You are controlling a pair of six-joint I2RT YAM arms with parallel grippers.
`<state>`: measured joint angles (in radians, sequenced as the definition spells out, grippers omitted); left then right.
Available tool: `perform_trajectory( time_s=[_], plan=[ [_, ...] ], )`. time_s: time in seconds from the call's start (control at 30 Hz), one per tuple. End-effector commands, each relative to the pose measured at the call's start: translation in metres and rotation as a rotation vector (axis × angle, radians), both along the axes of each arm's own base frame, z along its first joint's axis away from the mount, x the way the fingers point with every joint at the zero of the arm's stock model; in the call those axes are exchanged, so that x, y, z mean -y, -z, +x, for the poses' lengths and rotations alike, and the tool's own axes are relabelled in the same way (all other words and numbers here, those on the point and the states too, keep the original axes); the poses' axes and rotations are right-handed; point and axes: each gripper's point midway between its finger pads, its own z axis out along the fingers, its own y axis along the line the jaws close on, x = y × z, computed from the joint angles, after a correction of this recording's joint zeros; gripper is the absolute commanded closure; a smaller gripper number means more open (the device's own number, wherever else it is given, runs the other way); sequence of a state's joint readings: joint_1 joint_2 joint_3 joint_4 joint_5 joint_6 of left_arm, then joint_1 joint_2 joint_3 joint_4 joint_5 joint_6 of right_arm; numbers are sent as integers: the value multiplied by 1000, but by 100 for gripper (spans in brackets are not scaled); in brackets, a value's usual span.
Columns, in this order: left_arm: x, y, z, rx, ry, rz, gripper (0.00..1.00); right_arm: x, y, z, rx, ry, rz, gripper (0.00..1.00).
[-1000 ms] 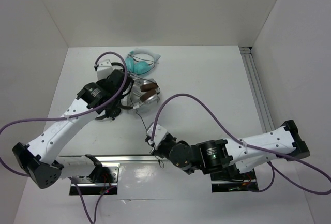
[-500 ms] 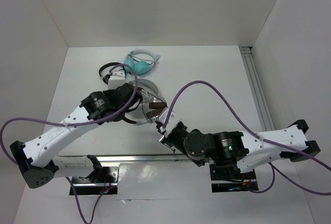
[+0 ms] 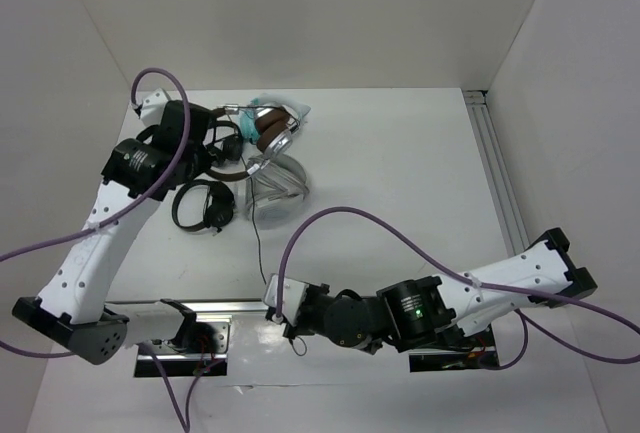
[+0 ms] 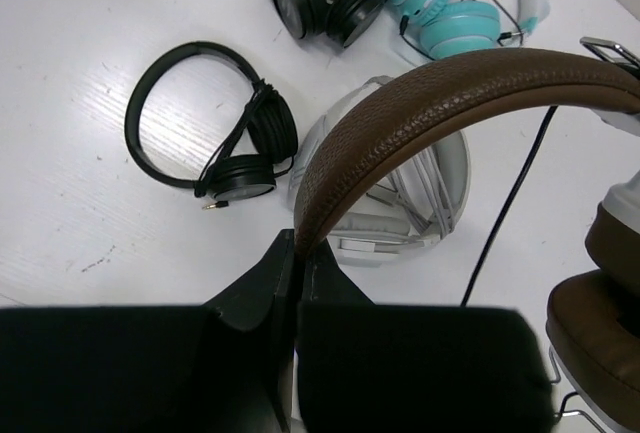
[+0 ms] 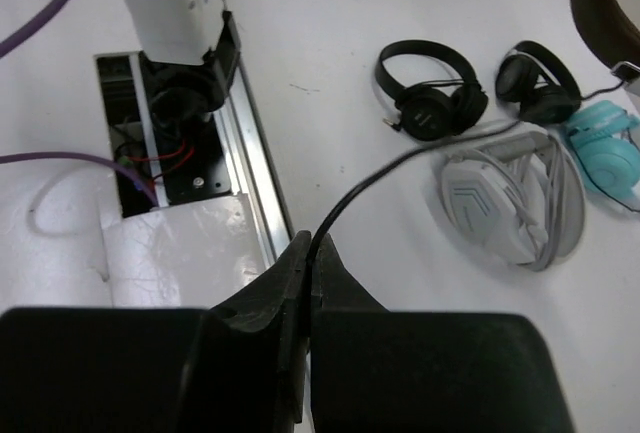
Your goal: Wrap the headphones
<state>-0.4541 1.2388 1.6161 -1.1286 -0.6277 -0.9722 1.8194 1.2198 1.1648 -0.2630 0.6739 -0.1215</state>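
Brown headband of the headphones (image 4: 430,103) pinched between the closed left jaws, held up off the worktop (image 3: 400,173) toward its far left, overlapping the teal pair (image 4: 455,13) in the overhead view. Thin black cable (image 3: 256,238) running down past the light-grey pair (image 3: 275,188) to the near edge, clamped there in the right jaws. One black pair (image 3: 203,205) flat just beside the grey one, another (image 4: 320,3) next to the teal.
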Motion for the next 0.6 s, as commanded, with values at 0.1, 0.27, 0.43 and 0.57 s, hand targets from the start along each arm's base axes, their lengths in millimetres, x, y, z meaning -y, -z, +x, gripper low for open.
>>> perform_trajectory(
  time_s=[0.1, 0.27, 0.43, 0.57],
  plan=[
    [4, 1, 27, 43, -36, -163, 100, -16, -18, -32, -64, -178, 64, 100],
    [-5, 26, 32, -5, -100, -150, 100, -16, -34, -43, -70, -245, 124, 100],
    [-1, 41, 36, -24, -80, -214, 100, -27, -13, -38, -56, -210, 68, 100],
    [10, 34, 35, -1, -24, -149, 100, -36, 5, -28, -47, -176, 29, 100]
  ],
)
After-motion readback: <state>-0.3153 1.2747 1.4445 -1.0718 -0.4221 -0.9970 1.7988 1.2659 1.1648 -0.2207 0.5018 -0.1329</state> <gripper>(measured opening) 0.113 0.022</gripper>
